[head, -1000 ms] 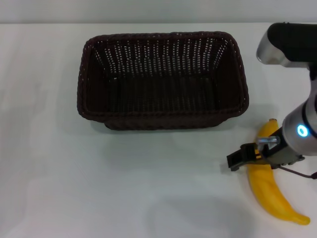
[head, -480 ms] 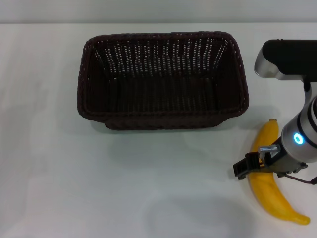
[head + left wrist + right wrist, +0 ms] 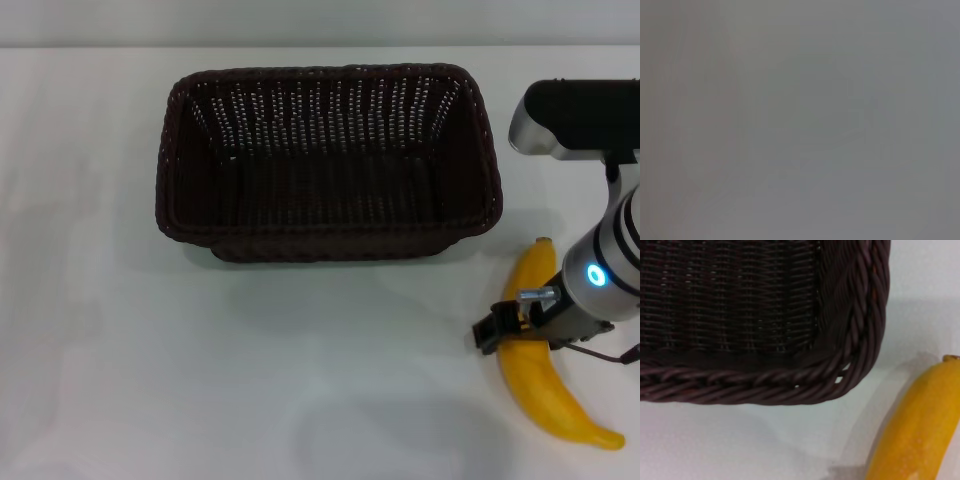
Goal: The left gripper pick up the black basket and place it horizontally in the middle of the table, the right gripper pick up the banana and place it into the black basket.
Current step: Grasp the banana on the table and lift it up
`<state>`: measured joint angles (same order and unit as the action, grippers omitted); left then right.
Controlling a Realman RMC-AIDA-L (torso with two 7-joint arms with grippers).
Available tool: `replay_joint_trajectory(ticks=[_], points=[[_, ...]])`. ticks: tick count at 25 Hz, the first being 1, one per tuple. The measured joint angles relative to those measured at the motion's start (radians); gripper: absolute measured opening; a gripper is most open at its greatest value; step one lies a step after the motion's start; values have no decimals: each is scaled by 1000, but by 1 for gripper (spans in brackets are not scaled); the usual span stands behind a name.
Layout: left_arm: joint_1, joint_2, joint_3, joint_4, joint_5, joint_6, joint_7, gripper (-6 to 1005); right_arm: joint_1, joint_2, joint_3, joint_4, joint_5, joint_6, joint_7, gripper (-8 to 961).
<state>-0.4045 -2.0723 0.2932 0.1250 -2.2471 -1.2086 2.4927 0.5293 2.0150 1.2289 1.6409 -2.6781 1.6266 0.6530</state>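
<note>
Banana (image 3: 542,368) lies near the right end of the bench's (image 3: 100,350) front edge, stem end pointing toward the black basket (image 3: 328,160), which sits lengthwise across the middle of the bench with its long side parallel to the front edge. The two are near but apart; in the right wrist view a strip of white bench separates the banana (image 3: 912,430) from the rounded corner of the basket (image 3: 855,340).

Right hand (image 3: 512,327) sits low over the banana's middle, fingers straddling it crosswise. We cannot tell whether the fingers are closed onto the skin or only bracketing it. Left hand not in the head view; its wrist view shows only featureless grey.

Handling, our judgement: light, smooth skin, likely slippery, curved so it may roll or pivot in a narrow pinch. Firm enough to lift but bruises under hard squeeze. Best hold is across the thick middle, near the balance point, which is about where the hand now is.

Against the earlier frames: the right hand has shifted toward the bench's right edge and lower over the fruit, and the arm's upper link has dropped slightly. Banana nudged slightly left at its stem end; basket unchanged in place
</note>
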Motion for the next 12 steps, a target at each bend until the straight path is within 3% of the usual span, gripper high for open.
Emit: replay_joint_trajectory(ticks=[3, 12], points=[[0, 0, 0, 7, -1, 0, 0, 764, 3, 1, 4, -27, 0, -5, -15, 783], [-12, 1, -7, 12, -6, 27, 0, 765, 16, -1, -1, -40, -25, 0, -31, 606]])
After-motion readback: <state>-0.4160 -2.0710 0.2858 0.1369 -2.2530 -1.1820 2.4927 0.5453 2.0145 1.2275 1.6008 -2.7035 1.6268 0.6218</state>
